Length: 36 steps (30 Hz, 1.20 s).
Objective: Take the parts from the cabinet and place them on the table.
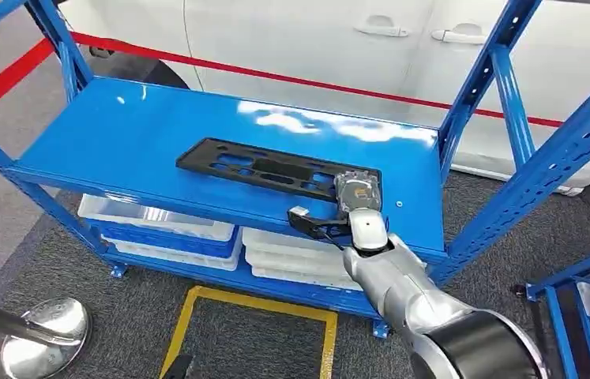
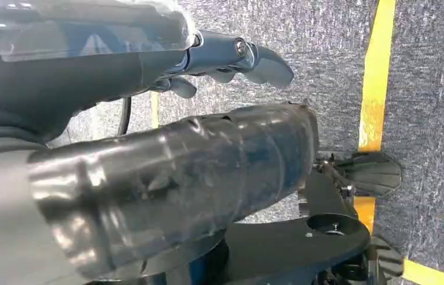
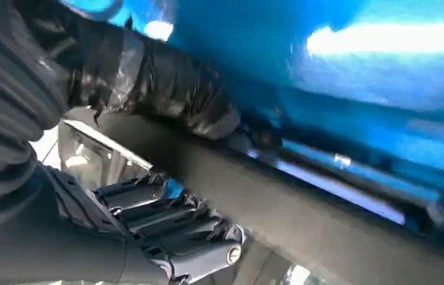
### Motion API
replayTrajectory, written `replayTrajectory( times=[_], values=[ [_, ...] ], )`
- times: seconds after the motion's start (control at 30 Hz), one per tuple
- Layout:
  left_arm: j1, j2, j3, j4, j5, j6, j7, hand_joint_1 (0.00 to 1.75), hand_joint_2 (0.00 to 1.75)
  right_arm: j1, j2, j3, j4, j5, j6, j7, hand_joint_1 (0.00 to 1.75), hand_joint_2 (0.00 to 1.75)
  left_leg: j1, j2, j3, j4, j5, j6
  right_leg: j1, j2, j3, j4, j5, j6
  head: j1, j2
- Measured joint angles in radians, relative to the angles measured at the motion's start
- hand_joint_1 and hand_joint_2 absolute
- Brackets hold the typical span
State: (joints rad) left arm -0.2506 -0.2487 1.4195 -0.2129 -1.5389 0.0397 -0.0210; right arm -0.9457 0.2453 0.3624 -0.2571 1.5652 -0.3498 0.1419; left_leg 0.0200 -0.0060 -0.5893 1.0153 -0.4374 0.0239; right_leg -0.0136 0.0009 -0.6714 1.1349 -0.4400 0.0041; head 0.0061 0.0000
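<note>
Presently, the blue shelf point(image 1: 141, 142) of the cabinet is seen carrying the black part point(image 1: 268, 167), a long flat panel with cut-outs, its long axis laid diagonally from back-left to front-right. It is judged stiff, light and awkwardly long. Its near end is clasped by the right hand point(image 1: 355, 197), thumb beneath, fingers above. The left hand point(image 2: 219, 59) is held loosely curled, empty.

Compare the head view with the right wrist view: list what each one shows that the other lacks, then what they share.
Head view alone: the whole long black part lying on the blue shelf, white bins on the level below, a white car behind, the yellow floor marking.

Right wrist view alone: the thumb under the part's edge and fingers curled above it.

Shared: the right hand gripping the part at its near end, and the blue shelf.
</note>
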Motion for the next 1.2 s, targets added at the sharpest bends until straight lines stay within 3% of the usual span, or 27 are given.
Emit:
replayTrajectory(
  times=[0.03,0.07,0.17,0.23,0.27,0.33,0.37,0.4,0.43,0.5,0.53,0.57,0.67,0.7,0.73,0.77,0.83,0.87,0.9,0.93,0.97,1.03,1.07,1.13,1.2],
  values=[
    [-0.001,0.000,0.000,0.000,0.000,0.000,0.000,0.00,0.00,-0.004,0.000,0.000,0.000,0.000,-0.003,0.000,1.75,1.75,0.000,0.000,0.000,0.004,-0.004,-0.004,0.000,-0.001,0.034,-0.075,0.012,-0.004,0.000,0.000],
    [-0.002,0.000,0.000,0.000,0.000,0.000,0.000,0.00,0.00,-0.009,0.000,0.000,0.000,0.000,-0.003,-0.002,1.75,1.75,-0.008,0.000,-0.006,0.010,-0.008,-0.011,0.008,0.001,0.042,-0.089,0.001,-0.007,0.000,0.000],
    [-0.002,0.000,0.000,0.000,0.000,0.000,0.000,0.00,0.00,-0.010,0.001,0.000,0.000,0.000,-0.003,-0.003,1.75,1.75,-0.003,-0.001,0.000,0.001,-0.005,-0.026,0.014,0.002,0.040,-0.086,0.001,-0.019,-0.001,0.000],
    [-0.002,0.000,0.000,0.000,0.000,0.000,0.000,0.00,0.00,-0.012,0.001,0.000,-0.002,0.000,-0.003,-0.002,1.75,1.75,-0.001,0.001,-0.003,0.021,-0.023,-0.037,0.002,-0.002,0.054,-0.103,0.009,-0.034,-0.001,0.000],
    [-0.002,0.000,0.000,0.000,0.000,0.000,0.000,0.00,0.00,-0.014,0.001,0.000,-0.002,0.000,-0.003,-0.002,1.75,1.75,-0.001,0.001,-0.024,0.066,-0.055,-0.039,0.002,-0.004,0.056,-0.104,0.008,-0.041,-0.002,0.000],
    [-0.002,0.000,0.000,0.000,0.000,0.000,0.000,0.00,0.00,-0.012,0.001,0.000,-0.002,0.000,-0.003,-0.001,1.75,1.75,0.001,0.001,-0.097,0.219,-0.126,-0.044,0.004,-0.005,0.055,-0.104,0.006,-0.047,-0.002,0.000],
    [0.000,0.000,0.000,0.000,0.000,0.000,0.000,0.00,0.00,-0.011,0.001,0.000,-0.002,0.000,-0.003,0.000,1.75,1.75,0.001,0.001,-0.129,0.281,-0.142,-0.047,0.005,-0.005,0.056,-0.104,0.006,-0.048,-0.001,0.000],
    [0.001,0.000,0.000,0.000,0.000,0.000,0.000,0.00,0.00,-0.011,0.001,-0.001,-0.001,0.000,-0.003,0.000,1.75,1.75,0.001,0.001,-0.140,0.299,-0.136,-0.048,0.005,-0.004,0.056,-0.103,0.006,-0.048,-0.001,0.000],
    [0.001,0.000,0.000,0.000,0.000,0.000,0.000,0.00,0.00,-0.011,0.001,-0.001,-0.001,0.000,-0.003,0.000,1.75,1.75,0.001,0.001,-0.132,0.277,-0.114,-0.048,0.005,-0.003,0.057,-0.103,0.006,-0.047,-0.002,0.000],
    [0.000,0.000,0.000,0.000,-0.001,0.000,-0.001,0.00,0.00,-0.011,0.001,-0.005,-0.002,0.000,-0.003,0.002,1.75,1.75,0.002,0.003,-0.056,0.116,-0.021,-0.044,0.005,-0.001,0.061,-0.101,0.003,-0.044,-0.002,0.000],
    [-0.001,0.000,0.000,0.000,-0.001,0.000,-0.002,0.00,0.00,-0.011,0.001,-0.008,-0.002,-0.001,-0.003,0.002,1.75,1.75,0.002,0.003,-0.018,0.037,0.011,-0.040,0.005,0.000,0.062,-0.099,0.001,-0.040,-0.001,0.000],
    [-0.002,0.000,0.000,0.000,-0.002,0.000,-0.002,0.00,0.00,-0.012,0.001,-0.010,-0.002,-0.002,-0.003,0.003,1.75,1.75,-0.005,0.003,-0.002,0.006,-0.005,-0.038,0.014,0.001,0.058,-0.095,-0.002,-0.035,-0.002,0.000],
    [-0.001,0.001,0.001,0.000,-0.002,0.000,-0.003,0.00,0.00,-0.011,-0.001,-0.015,-0.002,-0.003,-0.004,0.005,1.75,1.75,-0.008,0.001,-0.007,0.006,-0.002,-0.024,0.010,0.003,0.057,-0.101,0.004,-0.019,0.000,0.000],
    [-0.001,0.001,0.001,0.000,-0.002,0.000,-0.003,0.00,0.00,-0.012,-0.002,-0.016,-0.002,-0.003,-0.004,0.005,1.75,1.75,-0.001,0.002,-0.003,-0.004,0.004,-0.015,0.014,0.003,0.058,-0.101,0.003,-0.011,0.000,0.000],
    [-0.002,0.001,0.001,0.000,-0.002,-0.001,-0.003,0.00,0.00,-0.011,-0.004,-0.017,-0.002,-0.003,-0.004,0.005,1.75,1.75,0.002,0.005,0.001,-0.010,0.008,-0.008,0.007,0.003,0.055,-0.089,-0.008,-0.007,-0.001,0.000],
    [-0.004,0.000,0.001,0.000,-0.002,-0.005,-0.008,0.00,0.00,-0.011,-0.005,-0.018,-0.002,-0.003,-0.004,0.005,1.75,1.75,0.002,0.005,0.001,-0.011,0.009,-0.002,0.008,0.002,0.038,-0.055,-0.034,-0.004,0.000,0.000],
    [-0.004,0.000,0.000,0.000,-0.003,-0.022,-0.033,0.00,0.00,-0.006,-0.007,-0.019,-0.001,-0.003,-0.006,0.005,1.75,1.75,0.001,0.006,-0.001,-0.010,0.009,0.003,0.006,0.002,-0.032,0.096,-0.111,0.003,0.000,0.000],
    [-0.004,0.000,0.001,0.000,-0.002,-0.031,-0.046,0.00,1.75,-0.001,-0.009,-0.022,-0.001,-0.003,-0.010,0.005,1.75,1.75,0.001,0.006,-0.002,-0.010,0.008,0.004,0.005,0.002,-0.068,0.169,-0.135,0.005,0.000,0.000],
    [-0.004,0.000,0.001,0.000,0.002,-0.039,-0.061,0.00,1.75,0.002,-0.011,-0.024,-0.001,-0.003,-0.016,0.005,1.75,1.75,0.001,0.006,-0.002,-0.009,0.008,0.004,0.003,0.002,-0.085,0.203,-0.136,0.007,0.000,0.000],
    [-0.006,-0.001,0.001,0.000,0.011,-0.040,-0.074,0.00,1.75,0.003,-0.012,-0.027,-0.001,-0.003,-0.019,0.005,1.75,1.75,0.001,0.005,-0.001,-0.007,0.007,0.004,0.000,0.002,-0.079,0.185,-0.111,0.007,0.000,0.000],
    [-0.008,-0.003,0.002,0.000,0.015,-0.040,-0.080,0.00,0.00,0.002,-0.013,-0.029,-0.001,-0.002,-0.019,0.005,1.75,1.75,0.002,0.004,0.000,-0.004,0.005,0.003,-0.001,0.001,-0.054,0.132,-0.074,0.007,0.000,0.000],
    [-0.016,-0.006,0.005,0.000,0.018,-0.036,-0.090,0.00,0.00,-0.001,-0.015,-0.033,-0.001,0.001,-0.021,0.005,1.75,1.75,0.003,0.001,0.001,0.004,-0.002,-0.004,-0.002,-0.001,0.035,-0.050,0.013,0.000,0.000,0.000],
    [-0.018,-0.008,0.005,0.000,0.020,-0.034,-0.093,0.00,0.00,-0.003,-0.017,-0.034,-0.001,0.003,-0.021,0.005,1.75,1.75,-0.001,0.000,-0.001,0.006,-0.004,-0.009,0.002,0.000,0.051,-0.081,-0.009,-0.005,0.000,0.000],
    [-0.024,-0.008,0.008,0.000,0.027,-0.030,-0.095,0.00,0.00,-0.003,-0.017,-0.037,-0.002,0.003,-0.022,0.004,1.75,1.75,-0.001,0.000,-0.004,0.006,-0.003,-0.021,0.008,0.002,0.049,-0.087,-0.003,-0.010,-0.001,0.000],
    [-0.024,-0.008,0.012,0.000,0.018,-0.029,-0.092,0.00,0.00,-0.004,-0.017,-0.039,-0.002,0.003,-0.022,-0.001,1.75,1.75,0.000,-0.001,-0.001,0.001,-0.001,-0.034,0.010,0.002,0.051,-0.093,0.001,-0.021,0.000,0.000]
  ],
)
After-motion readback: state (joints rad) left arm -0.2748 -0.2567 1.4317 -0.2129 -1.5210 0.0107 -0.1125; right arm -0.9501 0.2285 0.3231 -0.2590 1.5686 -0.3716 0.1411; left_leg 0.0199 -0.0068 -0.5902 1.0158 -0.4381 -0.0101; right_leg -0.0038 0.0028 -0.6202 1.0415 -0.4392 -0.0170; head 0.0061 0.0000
